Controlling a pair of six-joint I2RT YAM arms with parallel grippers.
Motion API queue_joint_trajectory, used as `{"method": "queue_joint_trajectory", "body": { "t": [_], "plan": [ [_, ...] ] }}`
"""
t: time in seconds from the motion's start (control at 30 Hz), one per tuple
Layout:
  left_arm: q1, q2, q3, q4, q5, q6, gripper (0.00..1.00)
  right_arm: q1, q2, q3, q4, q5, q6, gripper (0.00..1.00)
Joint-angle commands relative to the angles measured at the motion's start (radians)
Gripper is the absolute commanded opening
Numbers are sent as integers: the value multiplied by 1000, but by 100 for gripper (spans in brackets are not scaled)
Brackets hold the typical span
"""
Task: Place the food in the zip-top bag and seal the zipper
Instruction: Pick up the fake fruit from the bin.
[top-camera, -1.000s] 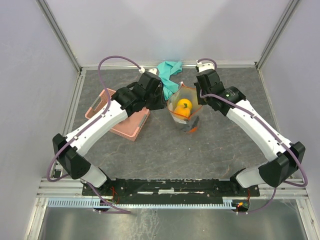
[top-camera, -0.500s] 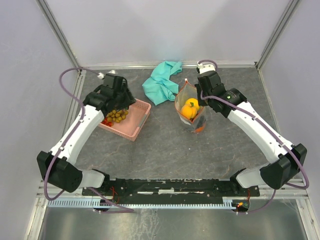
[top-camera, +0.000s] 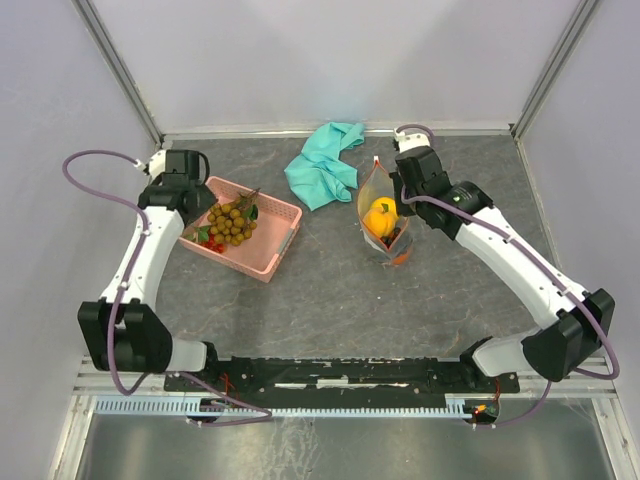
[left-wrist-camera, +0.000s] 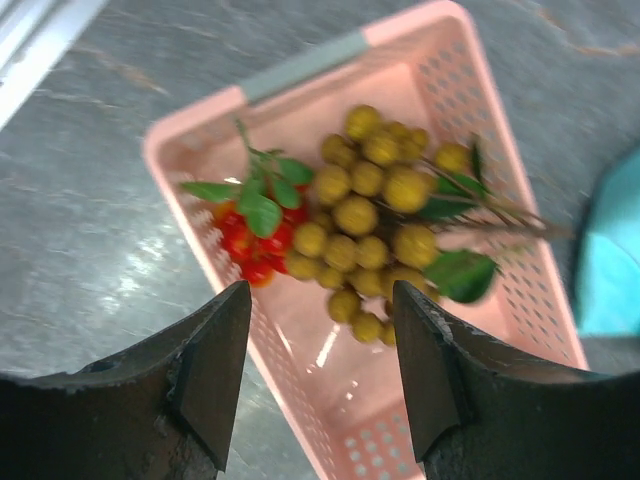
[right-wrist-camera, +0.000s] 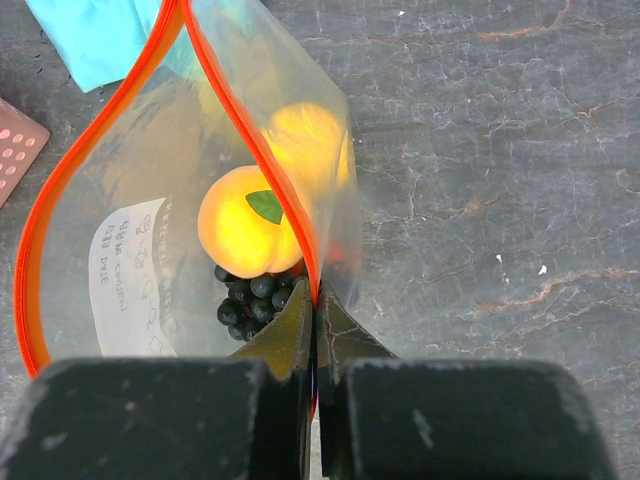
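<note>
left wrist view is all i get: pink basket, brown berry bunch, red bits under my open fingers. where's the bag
observer: The clear crinkly zip-top bag stands upright just right of the teal cloth, apart from the pink plastic basket.
operator: anything in it yet
observer: Yes, a round yellow-orange fruit and a cluster of small dark berries lie inside.
operator: right arm free
observer: No, the right gripper is shut on the bag's red-orange zipper strip, and the mouth stands open.
</note>
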Motion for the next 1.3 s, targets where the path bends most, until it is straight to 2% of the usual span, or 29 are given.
{"method": "queue_joint_trajectory", "body": {
  "t": [0.0,0.3,0.73,1.03,1.27],
  "plan": [
    [79,54,-33,59,-103,48,65,-5,-54,-17,48,3,-4,3],
    [147,238,-16,134,-94,62,57,-5,-75,-42,54,13,-9,4],
    [163,434,33,151,-86,91,37,-4,-69,-46,62,16,-14,4],
    [162,380,13,153,-47,97,5,-4,-62,-40,62,13,-14,4],
    [162,270,-4,133,-19,117,3,-3,-65,-42,60,-2,-4,4]
  ]
}}
